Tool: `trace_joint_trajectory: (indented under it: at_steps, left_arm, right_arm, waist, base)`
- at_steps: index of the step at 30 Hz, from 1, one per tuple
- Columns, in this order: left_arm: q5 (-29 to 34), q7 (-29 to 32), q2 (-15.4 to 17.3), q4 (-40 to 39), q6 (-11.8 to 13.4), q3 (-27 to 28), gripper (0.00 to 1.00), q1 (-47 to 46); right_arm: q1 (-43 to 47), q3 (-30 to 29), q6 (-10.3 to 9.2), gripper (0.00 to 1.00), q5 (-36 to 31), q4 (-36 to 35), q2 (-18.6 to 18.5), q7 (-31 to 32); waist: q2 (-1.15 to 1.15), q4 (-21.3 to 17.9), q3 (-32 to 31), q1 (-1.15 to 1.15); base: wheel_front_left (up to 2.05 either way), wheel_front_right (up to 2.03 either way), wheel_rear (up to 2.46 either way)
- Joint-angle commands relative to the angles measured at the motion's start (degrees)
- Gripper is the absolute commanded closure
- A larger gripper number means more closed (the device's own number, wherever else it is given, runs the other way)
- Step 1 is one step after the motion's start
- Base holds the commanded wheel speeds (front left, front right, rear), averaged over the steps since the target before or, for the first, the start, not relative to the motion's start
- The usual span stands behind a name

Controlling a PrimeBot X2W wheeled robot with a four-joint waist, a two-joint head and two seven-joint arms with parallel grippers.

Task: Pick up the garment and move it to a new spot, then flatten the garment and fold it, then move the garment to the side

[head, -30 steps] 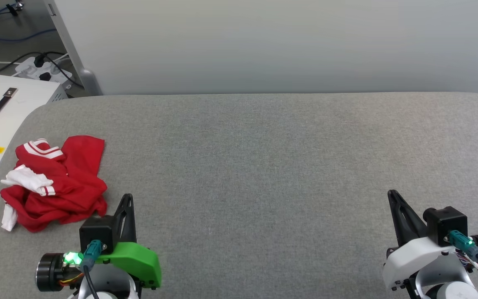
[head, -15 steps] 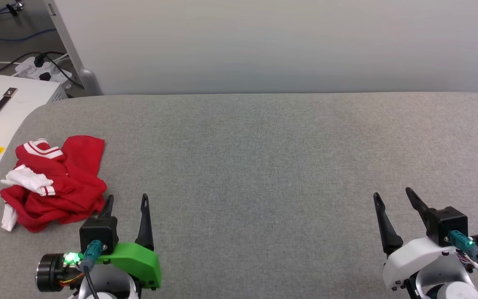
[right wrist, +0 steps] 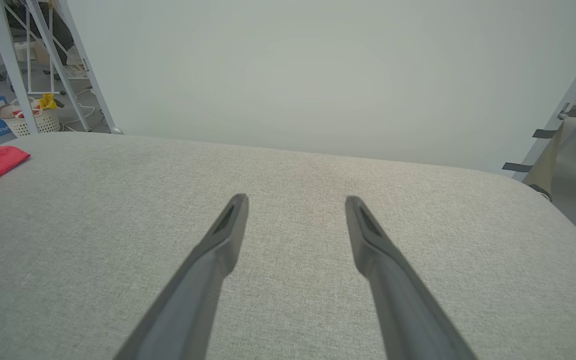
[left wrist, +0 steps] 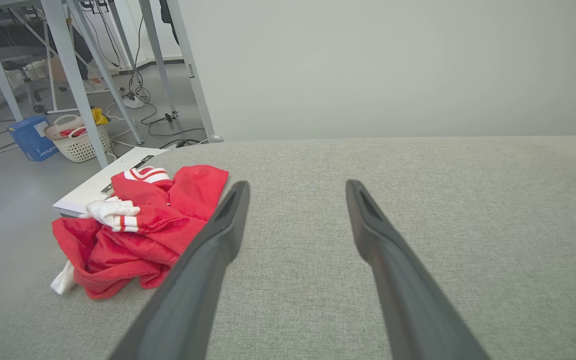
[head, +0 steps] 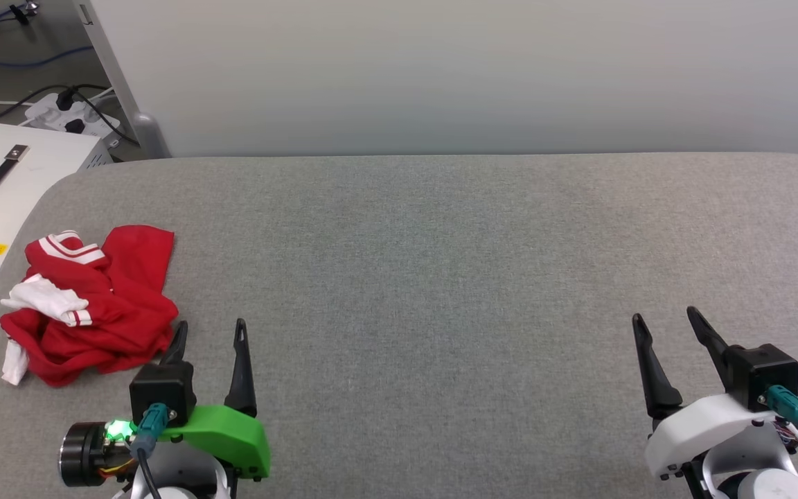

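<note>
On the floor past the bench's (head: 440, 277) left end: one white lattice basket (left wrist: 75, 142) holding red and yellow items, too small to identify; one blue box (left wrist: 30, 137) beside it, contents hidden.

On the bench, near its left edge: garment (head: 94, 305), red knit, crumpled in a heap, white sleeve with red-and-white striped trim on top.

Bench: grey woven fabric, matte, rounded corners.

Left claw (head: 210, 326): released, dark tapered fingers spread, just beside the heap; contact cannot be told.

Right claw (head: 666, 315): released, fingers spread, well apart from the garment.
</note>
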Motion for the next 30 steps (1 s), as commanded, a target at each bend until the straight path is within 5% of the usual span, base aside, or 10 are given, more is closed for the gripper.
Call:
trace_joint_trajectory:
  at_steps: [1, 30]
  left_arm:
    - [-0.2, -0.6, 0.0, -0.3, 0.4, -0.1, 0.0, -0.4]
    - [-1.3, -4.0, -0.1, -0.4, 0.9, -0.7, 0.0, -0.3]
  right_arm:
    - [0.0, -0.2, -0.01, 0.0, 0.9, -0.6, 0.0, -0.7]
    - [1.3, -0.4, -0.02, 0.0, 5.4, -2.0, 0.0, -4.1]
  waist:
    - [0.0, 0.0, 0.0, 0.0]
    - [0.0, 0.1, 0.1, 0.0]
  base:
    - [0.0, 0.0, 0.0]
    - [0.0, 0.0, 0.0]
